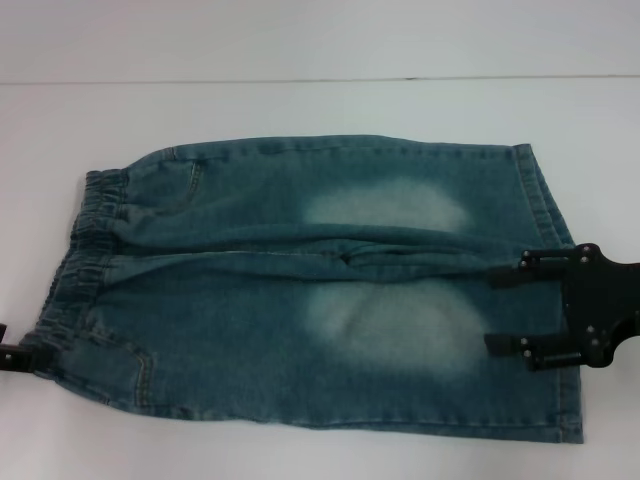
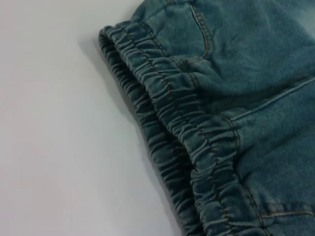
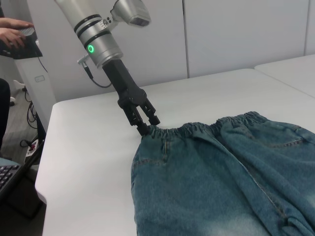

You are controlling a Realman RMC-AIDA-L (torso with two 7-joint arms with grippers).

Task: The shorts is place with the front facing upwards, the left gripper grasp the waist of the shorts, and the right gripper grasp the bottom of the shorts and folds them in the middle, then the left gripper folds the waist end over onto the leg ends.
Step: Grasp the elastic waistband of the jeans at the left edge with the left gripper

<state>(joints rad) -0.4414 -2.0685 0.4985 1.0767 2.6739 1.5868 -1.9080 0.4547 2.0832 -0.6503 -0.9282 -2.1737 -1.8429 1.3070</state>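
The left tool is almost cut off at the edge of the head view, but the right wrist view shows it — green light on its wrist — with its fingers closed on the corner of the waist of the shorts. The right tool stands open over the bottom of the shorts, one finger near the middle seam and one on the nearer leg; whether they touch the cloth I cannot tell. The shorts lie flat on the white counter — behind it are pale wall panels and, at the side, a person's hand.
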